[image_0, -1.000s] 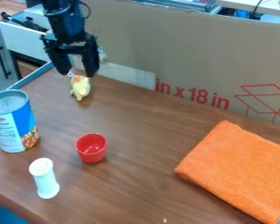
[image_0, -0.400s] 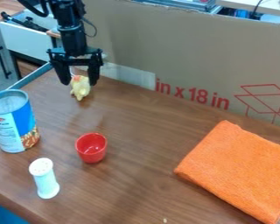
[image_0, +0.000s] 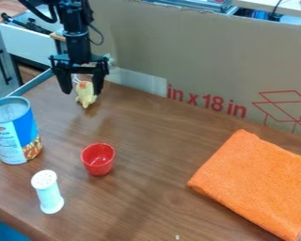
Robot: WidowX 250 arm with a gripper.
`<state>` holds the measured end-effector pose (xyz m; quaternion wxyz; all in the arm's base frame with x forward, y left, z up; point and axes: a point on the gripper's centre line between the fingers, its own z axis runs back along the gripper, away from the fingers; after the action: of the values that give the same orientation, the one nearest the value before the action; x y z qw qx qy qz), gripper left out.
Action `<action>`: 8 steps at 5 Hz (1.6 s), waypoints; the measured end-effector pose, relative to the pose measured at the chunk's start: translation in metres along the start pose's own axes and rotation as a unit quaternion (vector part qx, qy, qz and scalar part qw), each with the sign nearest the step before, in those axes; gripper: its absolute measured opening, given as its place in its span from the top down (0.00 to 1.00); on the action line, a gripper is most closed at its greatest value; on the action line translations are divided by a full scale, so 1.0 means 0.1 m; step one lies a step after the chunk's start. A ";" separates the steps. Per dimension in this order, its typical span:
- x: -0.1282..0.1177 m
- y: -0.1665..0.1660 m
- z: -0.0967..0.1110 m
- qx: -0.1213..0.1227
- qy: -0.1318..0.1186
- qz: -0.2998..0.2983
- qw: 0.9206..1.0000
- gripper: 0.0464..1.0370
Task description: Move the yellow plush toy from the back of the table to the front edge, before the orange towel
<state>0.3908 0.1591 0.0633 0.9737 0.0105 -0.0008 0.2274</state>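
End effector: wide, ten o'clock | Yellow toy animal: tabletop, ten o'clock, between fingertips from here | Food can: nine | Red cup: seven-thirty | Folded orange cloth: four

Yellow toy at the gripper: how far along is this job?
Looks done: the gripper is at the yellow toy, open, fingers apart on either side of it in this view.
In hand: nothing gripped, as far as I can see.
Left, in my reading: closing on the toy and lifting it; it looks to be resting on the table.
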 end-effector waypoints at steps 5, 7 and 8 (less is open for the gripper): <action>0.14 0.11 -0.33 -0.010 0.017 0.009 1.000 0.59; -0.29 -0.26 0.52 0.005 -0.067 -0.085 0.994 0.73; -0.68 -0.79 0.81 0.005 -0.088 -0.192 0.977 0.73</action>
<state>0.3649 0.0565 0.1422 0.9953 0.0355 -0.0837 0.0339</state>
